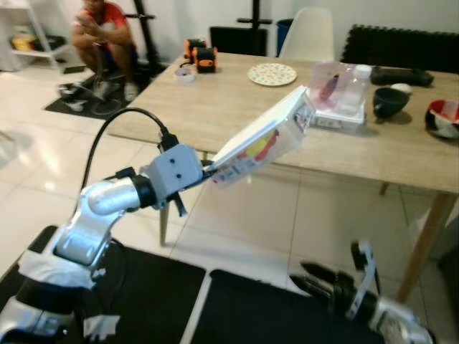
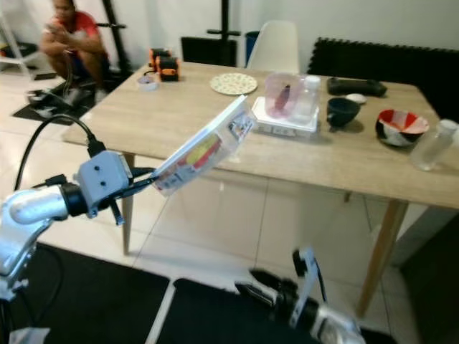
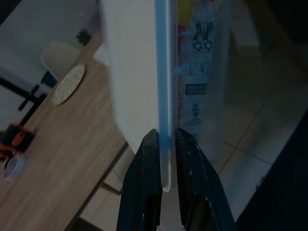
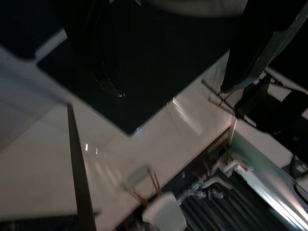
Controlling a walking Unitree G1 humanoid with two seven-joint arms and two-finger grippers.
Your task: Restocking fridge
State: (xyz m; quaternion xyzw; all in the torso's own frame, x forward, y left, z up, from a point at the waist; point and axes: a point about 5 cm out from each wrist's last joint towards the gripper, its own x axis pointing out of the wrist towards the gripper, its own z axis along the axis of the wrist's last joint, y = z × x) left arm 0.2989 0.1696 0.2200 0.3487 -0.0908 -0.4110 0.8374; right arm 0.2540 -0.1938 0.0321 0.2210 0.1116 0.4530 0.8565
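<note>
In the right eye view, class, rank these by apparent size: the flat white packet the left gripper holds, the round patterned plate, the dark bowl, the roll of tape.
1. Flat white packet, though nearness to the camera inflates it.
2. Round patterned plate.
3. Dark bowl, looking close to the plate in size, so unsure.
4. Roll of tape.

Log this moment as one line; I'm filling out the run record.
left tool: shut on flat food pack, held up before wooden table | right tool: open, low, idle | person behind
</note>
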